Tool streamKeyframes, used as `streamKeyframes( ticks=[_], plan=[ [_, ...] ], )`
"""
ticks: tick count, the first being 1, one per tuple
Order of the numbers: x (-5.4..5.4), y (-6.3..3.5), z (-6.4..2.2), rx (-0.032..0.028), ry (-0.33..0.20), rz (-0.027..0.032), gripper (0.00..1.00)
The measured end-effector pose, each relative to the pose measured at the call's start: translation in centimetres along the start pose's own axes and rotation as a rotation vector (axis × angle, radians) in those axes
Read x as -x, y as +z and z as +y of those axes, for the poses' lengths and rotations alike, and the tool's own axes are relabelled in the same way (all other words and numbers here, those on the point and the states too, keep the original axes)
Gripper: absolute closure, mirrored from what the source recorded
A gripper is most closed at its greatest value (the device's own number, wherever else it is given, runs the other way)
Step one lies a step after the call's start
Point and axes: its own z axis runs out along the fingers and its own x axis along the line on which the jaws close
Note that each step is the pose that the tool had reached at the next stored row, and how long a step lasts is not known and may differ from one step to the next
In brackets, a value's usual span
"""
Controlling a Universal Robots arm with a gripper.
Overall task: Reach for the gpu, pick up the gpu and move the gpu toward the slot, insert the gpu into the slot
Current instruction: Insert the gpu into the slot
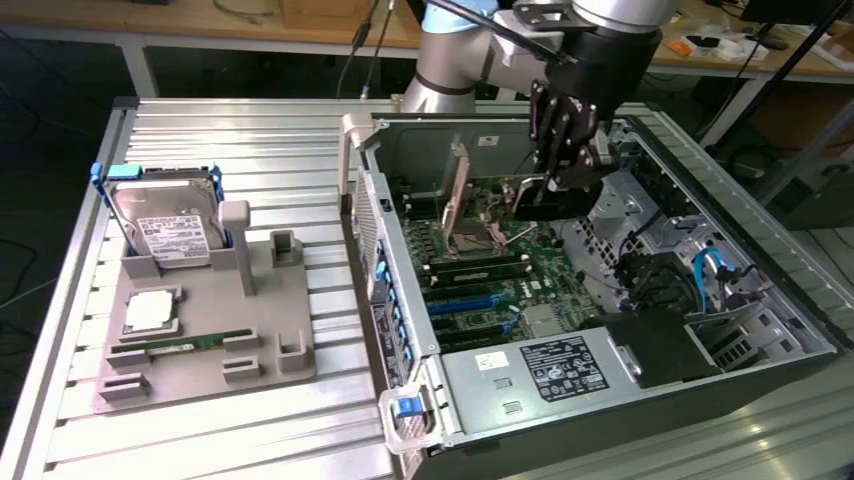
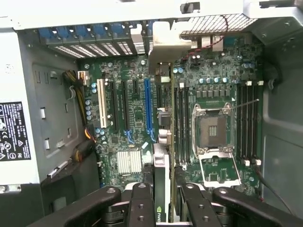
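Note:
My gripper [image 1: 558, 185] hangs inside the open computer case, shut on the gpu [image 1: 547, 207], a thin dark card held above the green motherboard [image 1: 461, 262]. In the wrist view my gripper [image 2: 163, 210] pinches the gpu [image 2: 163, 175] edge-on between two black fingers [image 2: 139, 208], and the card's silvery bracket [image 2: 165, 45] reaches toward the case's rear wall. The slot [image 2: 147, 106], a long bright-blue strip, lies bare on the board. The card runs parallel to it, offset toward the processor socket [image 2: 213, 130] and not touching it. In the exterior view the blue slot [image 1: 463, 298] sits nearer than the card.
Case walls [image 1: 367, 235] enclose the board, with a power supply [image 1: 561, 365] and cables [image 1: 707, 270] at the near end. A white connector strip [image 2: 101, 106] and black memory strips [image 2: 182, 123] flank the slot. Outside, a grey fixture [image 1: 267, 335] holds a hard drive [image 1: 167, 225] and a memory stick [image 1: 187, 345].

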Motion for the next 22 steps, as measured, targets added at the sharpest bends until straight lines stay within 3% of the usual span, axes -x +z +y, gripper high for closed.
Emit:
streamKeyframes(
  ticks=[10, 15, 18, 22],
  plan=[
    [0.0, 1.73, 0.28, -0.0007, -0.04, -0.002, 0.73],
    [0.0, 2.59, 1.24, -0.0008, -0.037, 0.0013, 0.73],
    [0.0, 3.24, 1.94, -0.001, -0.035, 0.0079, 0.73],
    [-0.1, 3.84, 2.49, -0.001, -0.033, 0.011, 0.73]
  ],
)
